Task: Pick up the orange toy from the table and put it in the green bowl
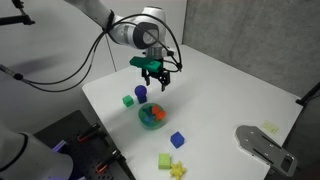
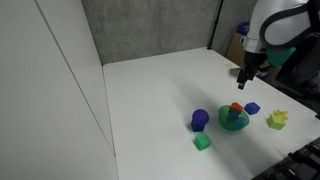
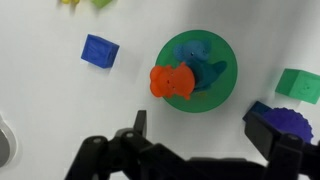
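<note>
So the orange toy (image 3: 172, 82) is sitting in the green bowl (image 3: 222, 92), kinda up on the side toward the blue cube (image 3: 99, 50), partly on top of a blue-ish thing (image 3: 208, 62) that's also in there. In the wrist view the claw (image 3: 197, 122) is straight above the bowl, its dark fingers (image 3: 138, 125) spread wide apart with nothing between them, so it's open and empty. In an exterior view the claw (image 1: 152, 72) hangs well clear of the bowl (image 1: 152, 122), not touching anything. Around the bowl on the white counter (image 1: 220, 90) there's a purple piece (image 1: 141, 93) and a small green cube (image 1: 127, 100) on one side. The blue cube is on the other, and a yellow-green block (image 1: 165, 160) with a yellow star-like toy (image 1: 178, 170) sits near the counter's edge.
</note>
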Controlling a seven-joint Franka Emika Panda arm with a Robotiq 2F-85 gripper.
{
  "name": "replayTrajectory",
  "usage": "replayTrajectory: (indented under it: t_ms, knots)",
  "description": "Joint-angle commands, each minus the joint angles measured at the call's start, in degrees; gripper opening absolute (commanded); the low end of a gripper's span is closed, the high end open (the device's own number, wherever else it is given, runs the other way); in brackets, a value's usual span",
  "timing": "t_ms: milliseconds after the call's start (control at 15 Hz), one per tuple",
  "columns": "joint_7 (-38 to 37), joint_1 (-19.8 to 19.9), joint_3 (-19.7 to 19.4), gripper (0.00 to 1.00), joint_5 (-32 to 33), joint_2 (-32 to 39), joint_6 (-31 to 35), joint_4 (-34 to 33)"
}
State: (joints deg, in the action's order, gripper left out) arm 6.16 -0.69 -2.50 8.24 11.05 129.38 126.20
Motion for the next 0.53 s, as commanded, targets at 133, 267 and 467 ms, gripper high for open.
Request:
replayTrajectory:
  t_ms: [133, 267, 467]
  knots:
    - [2.1, 3.6, -1.1, 1.00, -2.2, -5.6, -17.0, -5.5]
    - [2.1, 4.6, -1.7, 1.00, -2.2, -7.7, -21.2, -7.2]
    - [1.7, 5.7, -2.7, 1.00, -2.6, -11.2, -24.9, -9.4]
